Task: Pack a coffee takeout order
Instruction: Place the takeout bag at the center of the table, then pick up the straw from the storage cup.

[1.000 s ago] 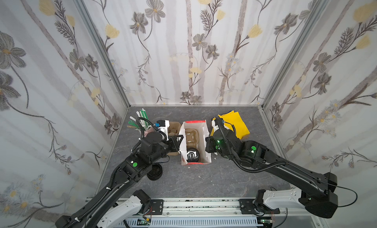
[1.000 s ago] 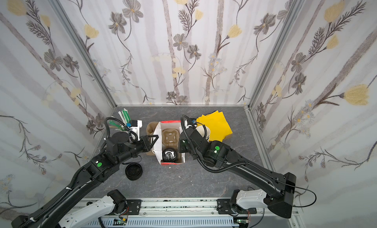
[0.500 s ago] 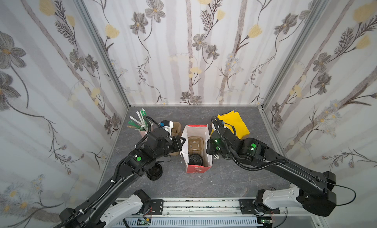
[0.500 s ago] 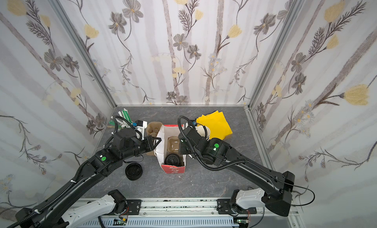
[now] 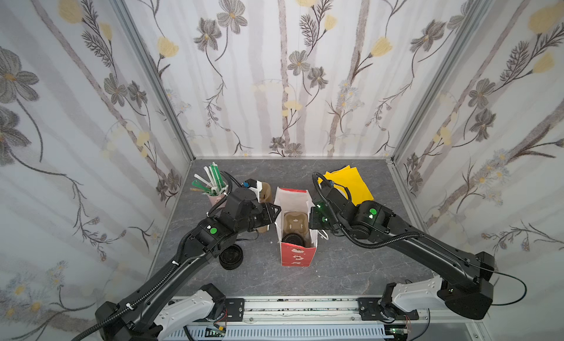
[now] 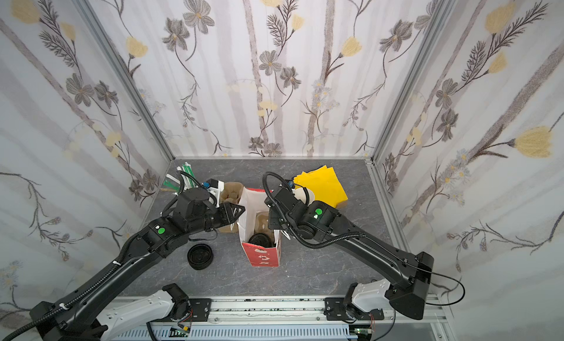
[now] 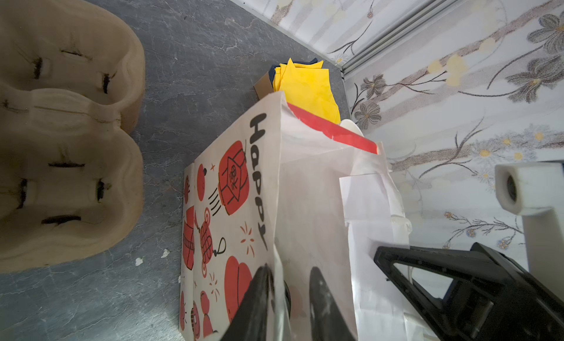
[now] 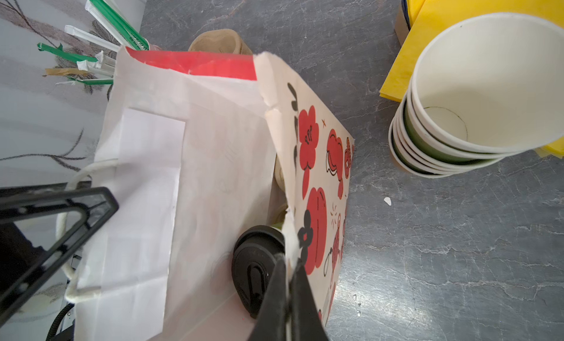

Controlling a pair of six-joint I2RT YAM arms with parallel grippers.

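open red, white-lined paper bag (image 5: 294,257) upright at lower centre, holding tan carrier (image 5: 295,223) and black-lidded cup (image 5: 292,239).

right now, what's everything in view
red paper bag: one, red, white-lined, upright mid-table
pulp carrier: one, tan, inside the bag
lidded cup: one, black lid, in that carrier
spare carriers: stack, tan, left of bag
straws: several, green and white, in pink cup, back left
lids: stack, black, front left
napkins: stack, yellow, back right
paper cups: stack, green outside, beside napkins
left gripper: one, black, open, astride bag's left wall
right gripper: one, black, shut on bag's right rim
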